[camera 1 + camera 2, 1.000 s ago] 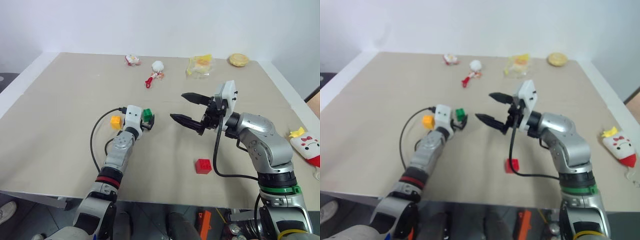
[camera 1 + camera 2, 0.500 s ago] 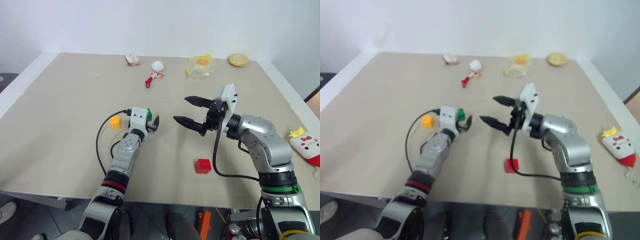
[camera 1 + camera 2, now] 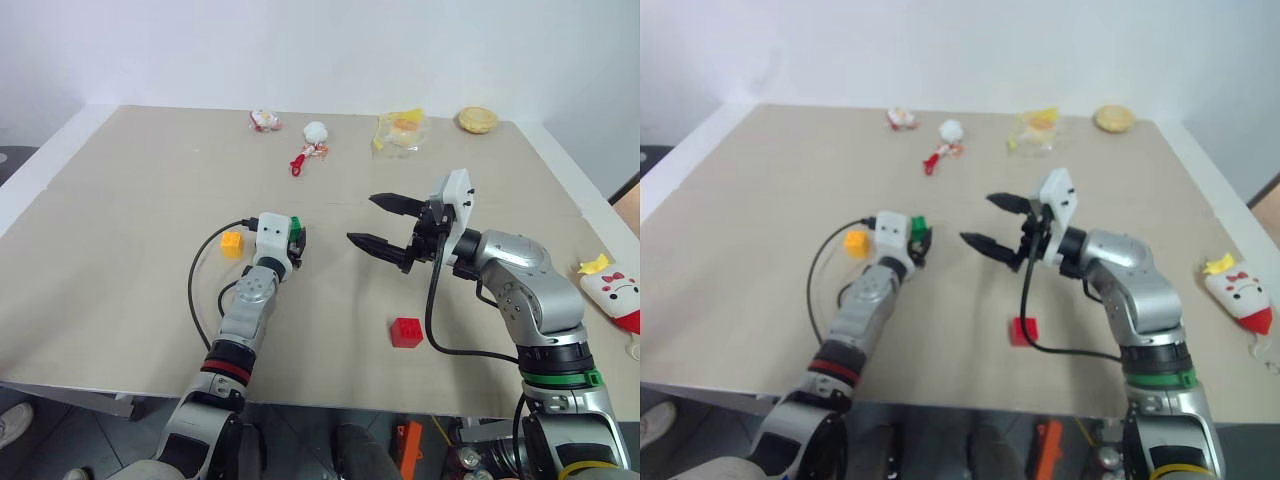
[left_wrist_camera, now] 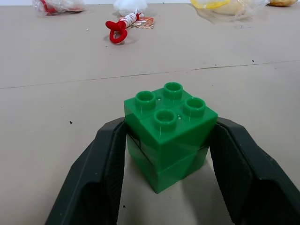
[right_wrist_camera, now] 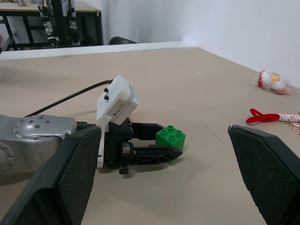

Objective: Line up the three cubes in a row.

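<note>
A: Cube status first — green cube [image 4: 169, 134] sits on the table [image 3: 120, 300] left of centre frame in the head views, between the fingers of the left gripper [image 4: 166, 154].

B: Clamped?

A: Looks it. In the left wrist view both black fingers [image 4: 108, 164] press the cube's side faces, no gap visible. Cube looks upright, base on the table, studs up.

B: Other two?

A: Yellow-orange cube [image 3: 232, 244] just left of the left gripper, close beside it but apart. Red cube [image 3: 406, 332] lower centre-right, well apart from both, nearer the front edge.

B: Right gripper?

A: Right gripper [image 3: 388, 224] centre frame, above the table, jaws wide apart, holding nothing, pointing toward the left one.

B: Progress?

A: No row yet, I'd say. Green is gripped, likely to be placed by the yellow-orange one; red not dealt with.

B: Risks?

A: Grip sits low on the cube's sides and it's turned a bit cornerwise to the fingers — it could twist or pop out on the lift. The left gripper's body and cable [image 3: 195, 275] run near the yellow-orange cube, so a sideways move could knock it. Clutter at the upper frame — red-and-white toy [image 3: 308, 152], plastic bag [image 3: 400, 130] — is well clear.
</note>
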{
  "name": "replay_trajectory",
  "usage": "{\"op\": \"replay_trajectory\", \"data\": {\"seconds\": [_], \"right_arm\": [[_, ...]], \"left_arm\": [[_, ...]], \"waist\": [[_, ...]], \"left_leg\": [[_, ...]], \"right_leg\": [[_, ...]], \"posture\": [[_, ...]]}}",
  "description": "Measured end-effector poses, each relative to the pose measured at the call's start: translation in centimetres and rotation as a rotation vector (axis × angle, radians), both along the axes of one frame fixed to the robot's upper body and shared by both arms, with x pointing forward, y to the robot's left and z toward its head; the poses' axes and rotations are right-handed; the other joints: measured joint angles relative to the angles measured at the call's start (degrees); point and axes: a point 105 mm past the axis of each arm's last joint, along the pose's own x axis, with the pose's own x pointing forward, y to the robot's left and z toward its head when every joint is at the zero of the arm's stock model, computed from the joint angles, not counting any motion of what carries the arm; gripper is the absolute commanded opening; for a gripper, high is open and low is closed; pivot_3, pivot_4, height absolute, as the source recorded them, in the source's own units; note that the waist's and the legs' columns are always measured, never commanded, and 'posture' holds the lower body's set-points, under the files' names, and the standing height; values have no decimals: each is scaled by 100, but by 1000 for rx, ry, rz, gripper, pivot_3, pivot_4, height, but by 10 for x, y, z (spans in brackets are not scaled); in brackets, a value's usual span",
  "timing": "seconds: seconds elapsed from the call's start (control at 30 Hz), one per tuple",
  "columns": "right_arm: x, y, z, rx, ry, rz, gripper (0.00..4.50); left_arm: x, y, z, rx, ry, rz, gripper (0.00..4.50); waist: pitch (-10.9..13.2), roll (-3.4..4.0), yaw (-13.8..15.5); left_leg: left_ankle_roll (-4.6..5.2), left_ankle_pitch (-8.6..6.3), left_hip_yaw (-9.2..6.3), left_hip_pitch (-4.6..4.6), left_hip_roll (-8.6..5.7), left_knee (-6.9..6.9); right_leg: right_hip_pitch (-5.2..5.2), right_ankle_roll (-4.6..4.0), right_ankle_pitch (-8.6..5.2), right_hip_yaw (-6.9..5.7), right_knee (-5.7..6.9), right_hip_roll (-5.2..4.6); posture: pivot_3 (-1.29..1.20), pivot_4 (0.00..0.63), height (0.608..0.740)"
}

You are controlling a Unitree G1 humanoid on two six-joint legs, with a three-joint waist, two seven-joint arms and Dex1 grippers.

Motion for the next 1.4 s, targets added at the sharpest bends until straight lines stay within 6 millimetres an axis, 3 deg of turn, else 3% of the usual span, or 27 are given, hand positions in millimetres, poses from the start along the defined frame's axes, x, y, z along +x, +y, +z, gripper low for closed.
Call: {"op": "replay_trajectory", "data": {"seconds": [0.13, 0.17, 0.23, 0.77, 0.8, 0.97, 1.23, 1.4], "right_arm": [[0, 0, 0, 0, 0, 0, 4500], [0, 0, 0, 0, 0, 0, 4500], [0, 0, 0, 0, 0, 0, 4500], [0, 0, 0, 1, 0, -1, 4500], [0, 0, 0, 2, 0, -2, 4500], [0, 0, 0, 2, 0, -3, 4500], [0, 0, 0, 2, 0, -3, 4500], [0, 0, 0, 3, 0, -2, 4500]], "left_arm": [[0, 0, 0, 0, 0, -1, 2589], [0, 0, 0, 0, 0, -1, 2092], [0, 0, 0, -1, 0, -1, 1875], [0, -1, 0, -2, -1, -7, 1875], [0, -1, 0, -3, 0, -7, 2906], [0, 0, 0, -8, 1, 6, 4477], [2, 6, 0, -10, 15, 117, 4477], [0, -1, -1, 15, 32, 164, 4477]], "waist": [[0, 0, 0], [0, 0, 0], [0, 0, 0], [0, 0, 0], [0, 0, 0], [0, 0, 0], [0, -1, 1], [0, -1, 1]], "left_leg": [[0, 0, 0, 0, 0, 0], [0, 0, 0, 0, 0, 0], [0, 0, 0, 0, 0, 0], [0, 0, 0, 0, 0, 0], [0, 0, 0, 0, 0, 0], [0, 0, 0, 0, 0, 0], [0, 0, 0, -1, -1, 0], [0, 0, -1, 0, -1, 0]], "right_leg": [[0, 0, 0, 0, 0, 0], [0, 0, 0, 0, 0, 0], [0, 0, 0, 0, 0, 0], [0, 0, 0, 0, 0, 0], [0, 0, 0, 0, 0, 0], [0, 0, 0, 0, 0, 0], [1, 1, 0, 0, 0, -1], [0, 1, 0, 0, 0, 0]], "posture": [[0, 150, 740], [0, 150, 740], [0, 150, 740], [0, 150, 740], [0, 150, 740], [0, 150, 740], [0, 150, 740], [0, 150, 740]]}}
